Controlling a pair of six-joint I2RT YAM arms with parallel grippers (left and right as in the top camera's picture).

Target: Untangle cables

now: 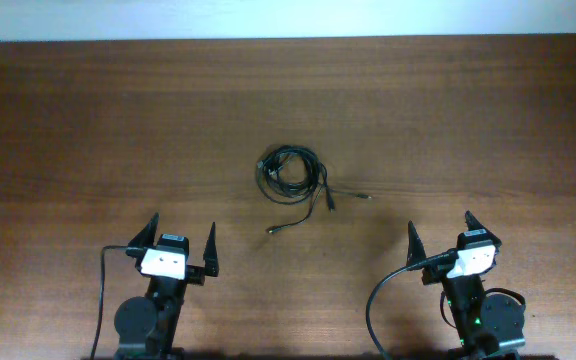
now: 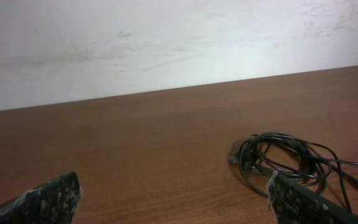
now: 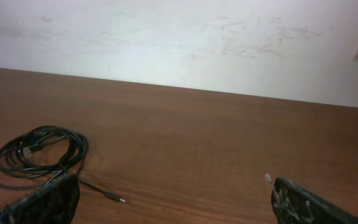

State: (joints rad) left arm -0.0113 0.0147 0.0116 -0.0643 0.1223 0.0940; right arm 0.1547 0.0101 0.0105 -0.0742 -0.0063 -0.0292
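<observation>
The cables [image 1: 290, 174] lie as a small tangled black bundle near the middle of the wooden table, with loose plug ends trailing toward the front and right. The bundle also shows at the right of the left wrist view [image 2: 284, 158] and at the left of the right wrist view [image 3: 36, 152]. My left gripper [image 1: 180, 240] is open and empty, near the front edge, left of and nearer than the bundle. My right gripper [image 1: 440, 233] is open and empty, near the front edge, right of the bundle. Neither gripper touches the cables.
Thicker black arm cables [image 1: 378, 300] loop beside each arm base at the front edge. A pale wall [image 2: 166, 43] rises behind the table's far edge. The brown wooden table [image 1: 118, 130] spreads around the bundle.
</observation>
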